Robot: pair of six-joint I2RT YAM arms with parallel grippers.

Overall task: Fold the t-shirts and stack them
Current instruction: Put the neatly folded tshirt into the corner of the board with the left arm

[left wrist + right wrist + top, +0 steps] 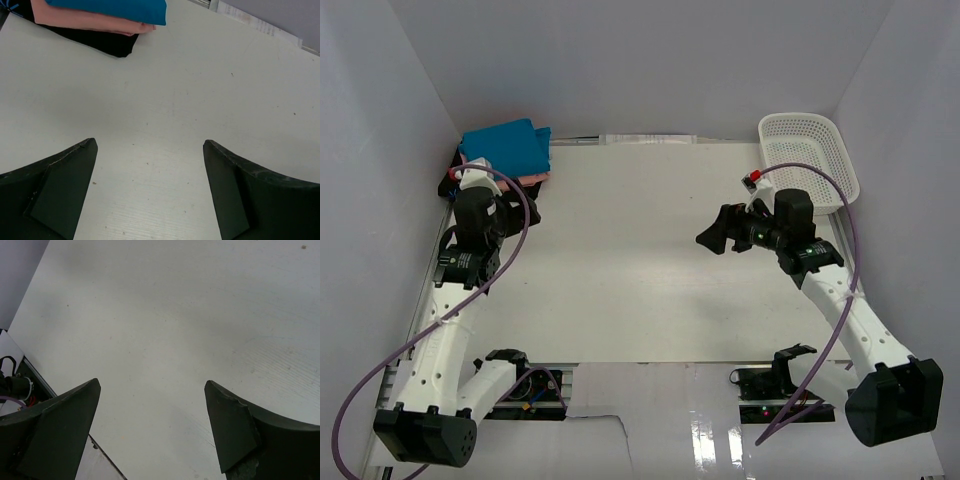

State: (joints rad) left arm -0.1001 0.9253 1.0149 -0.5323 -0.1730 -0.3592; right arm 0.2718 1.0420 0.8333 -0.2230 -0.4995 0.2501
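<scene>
Folded teal-blue t-shirt (505, 148) lay atop salmon-pink t-shirt (85, 19) at ten o'clock (stack apparently finished); hence left gripper (150, 165) and right gripper (152, 405) gaped, holding nothing.

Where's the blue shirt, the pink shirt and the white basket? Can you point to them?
blue t-shirt (505, 148), top view, the middle of its folded top face.
pink t-shirt (85, 20), left wrist view, the folded edge peeking out under the blue one.
white basket (807, 165), top view, its bare mesh bottom.
</scene>
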